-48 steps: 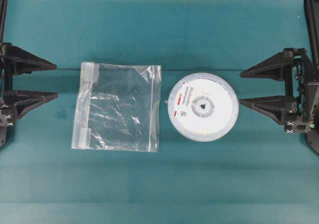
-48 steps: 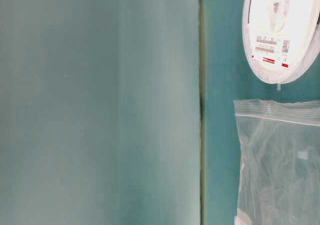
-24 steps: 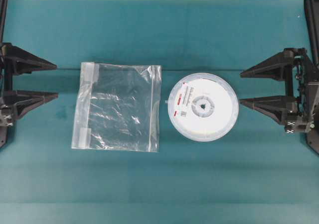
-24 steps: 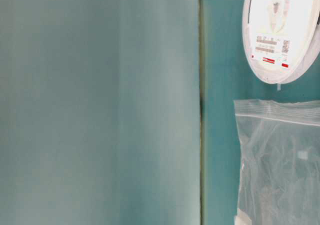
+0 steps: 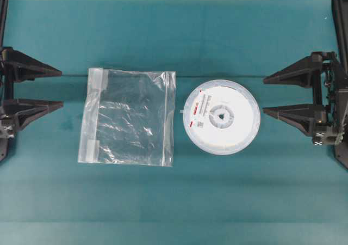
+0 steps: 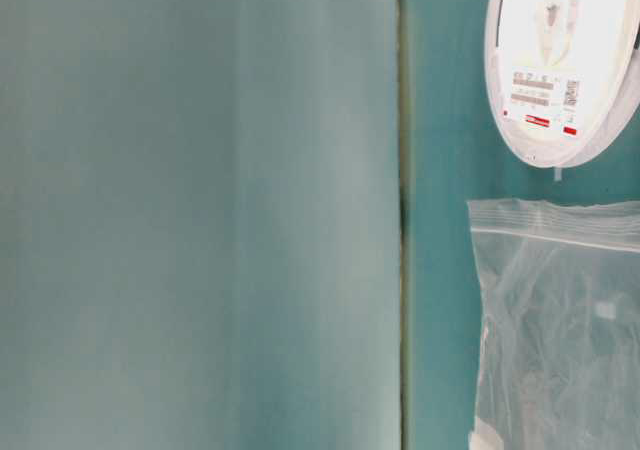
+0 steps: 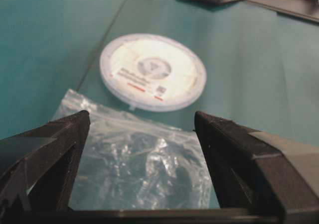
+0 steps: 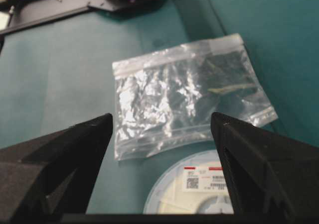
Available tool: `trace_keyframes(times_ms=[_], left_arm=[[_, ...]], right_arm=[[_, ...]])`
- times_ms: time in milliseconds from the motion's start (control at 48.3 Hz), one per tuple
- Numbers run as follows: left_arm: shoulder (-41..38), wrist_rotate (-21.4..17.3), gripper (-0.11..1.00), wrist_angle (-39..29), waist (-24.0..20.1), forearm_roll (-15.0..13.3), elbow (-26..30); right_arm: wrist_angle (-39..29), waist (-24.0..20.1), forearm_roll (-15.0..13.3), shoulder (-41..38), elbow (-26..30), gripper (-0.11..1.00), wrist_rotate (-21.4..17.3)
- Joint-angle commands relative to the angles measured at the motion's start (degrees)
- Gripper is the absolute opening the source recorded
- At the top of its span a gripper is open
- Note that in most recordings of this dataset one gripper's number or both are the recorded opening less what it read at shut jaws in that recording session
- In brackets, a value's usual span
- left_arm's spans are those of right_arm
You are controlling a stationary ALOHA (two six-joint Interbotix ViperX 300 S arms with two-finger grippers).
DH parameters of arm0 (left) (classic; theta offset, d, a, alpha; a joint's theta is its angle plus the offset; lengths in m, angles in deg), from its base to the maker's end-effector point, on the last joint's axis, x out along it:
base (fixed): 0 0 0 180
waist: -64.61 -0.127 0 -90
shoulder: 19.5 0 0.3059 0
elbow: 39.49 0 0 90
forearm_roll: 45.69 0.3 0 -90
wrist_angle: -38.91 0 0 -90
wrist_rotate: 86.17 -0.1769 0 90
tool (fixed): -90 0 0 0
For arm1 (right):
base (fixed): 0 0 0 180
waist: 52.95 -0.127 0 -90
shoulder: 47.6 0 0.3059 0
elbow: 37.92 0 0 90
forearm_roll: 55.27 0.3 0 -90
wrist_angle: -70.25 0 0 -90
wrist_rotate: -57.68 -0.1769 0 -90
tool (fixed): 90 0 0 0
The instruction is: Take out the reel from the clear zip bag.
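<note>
Reel [image 5: 222,117] lies bare on desk [image 5: 174,201], just beside flat clear zip bag [image 5: 128,117]; looks done. I keep left gripper [image 5: 57,87] and right gripper [image 5: 267,96] spread, empty, parked apart.

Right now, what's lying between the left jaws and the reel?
The empty clear zip bag lies flat between the left gripper and the reel, clearest in the overhead view.

Two matte black grippers, left [image 5: 58,87] and right [image 5: 265,96], wedge-shaped tapered fingers; white X-marked screw plate near right wrist.
</note>
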Motion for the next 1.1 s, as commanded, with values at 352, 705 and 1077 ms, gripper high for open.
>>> trace_keyframes(times_ms=[352,705,1077], left_arm=[[0.44,-0.18,0.92,0.53,0.18,0.18,1.58],[0.88,-0.18,0.92,0.35,0.18,0.18,1.67],[0.79,-0.09,0.92,0.35,0.18,0.18,1.67]], right_arm=[[0.35,-0.18,-0.09,0.00,0.97,0.94,0.18],[0.00,-0.18,-0.09,0.00,0.97,0.94,0.18],[-0.53,-0.18,-0.09,0.00,0.88,0.94,0.18]])
